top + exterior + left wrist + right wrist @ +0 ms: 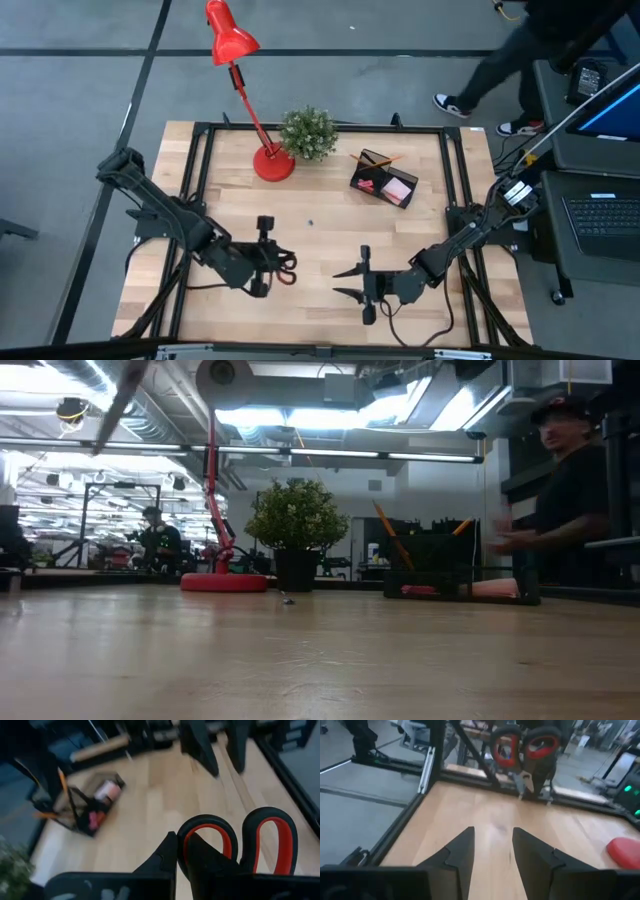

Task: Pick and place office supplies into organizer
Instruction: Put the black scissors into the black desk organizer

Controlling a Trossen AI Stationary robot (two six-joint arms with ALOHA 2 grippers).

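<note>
The left hand (268, 262) is clamped on the scissors (284, 264), handles pointing toward the right hand (352, 283). The organizer (384, 178) lies well apart, across the counter (330, 220) toward its far right. The right hand, fingers apart and empty, sits nearer to it.

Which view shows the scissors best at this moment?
The left wrist view: the scissors fill the foreground, handles clear, held in the left gripper. The right wrist view shows them farther off, the high view only small red loops, the low view nothing.

Overhead; table-level; two wrist close-ups
</note>
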